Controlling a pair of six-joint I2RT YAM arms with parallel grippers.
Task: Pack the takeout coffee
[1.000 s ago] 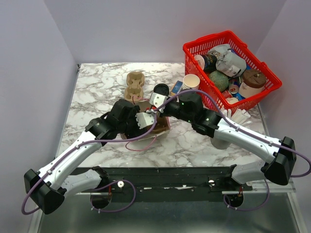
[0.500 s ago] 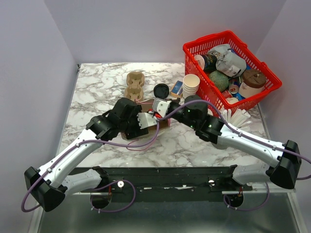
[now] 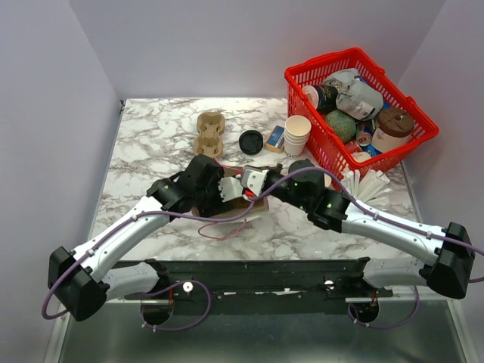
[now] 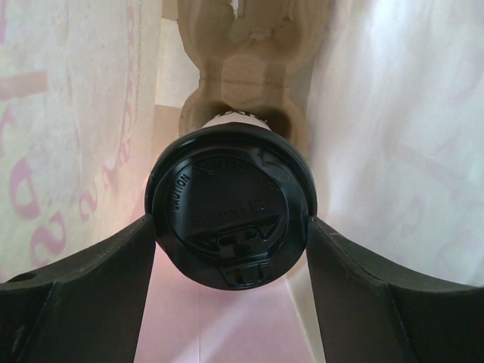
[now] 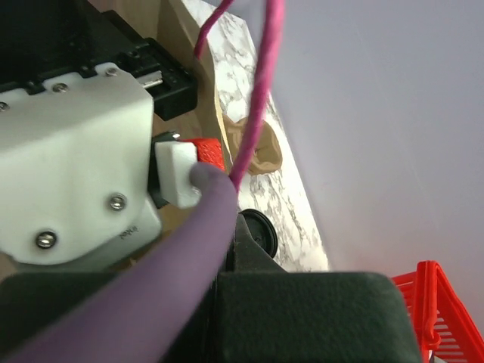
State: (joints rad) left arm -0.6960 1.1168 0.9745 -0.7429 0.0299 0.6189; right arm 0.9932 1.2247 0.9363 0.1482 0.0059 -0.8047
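Coffee (image 4: 229,215) inside the bag (image 4: 393,136), left hand (image 4: 231,227) grasping it by the lid.
It sits in a carrier (image 4: 246,45) slot within the bag; the right hand (image 3: 248,181) is clenched at the bag's edge.

The left arm (image 3: 125,231) and right arm (image 3: 393,227) pair white links with chunky black joints, each trailed by a purple cable (image 5: 151,287), with a white screw-studded housing (image 5: 68,174) and smooth black fingers (image 4: 76,295) on the left tool (image 4: 231,227).

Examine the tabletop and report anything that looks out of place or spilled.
A loose black lid lies alone on the marble table, left of the stack of cups, capping nothing. No spill shows.
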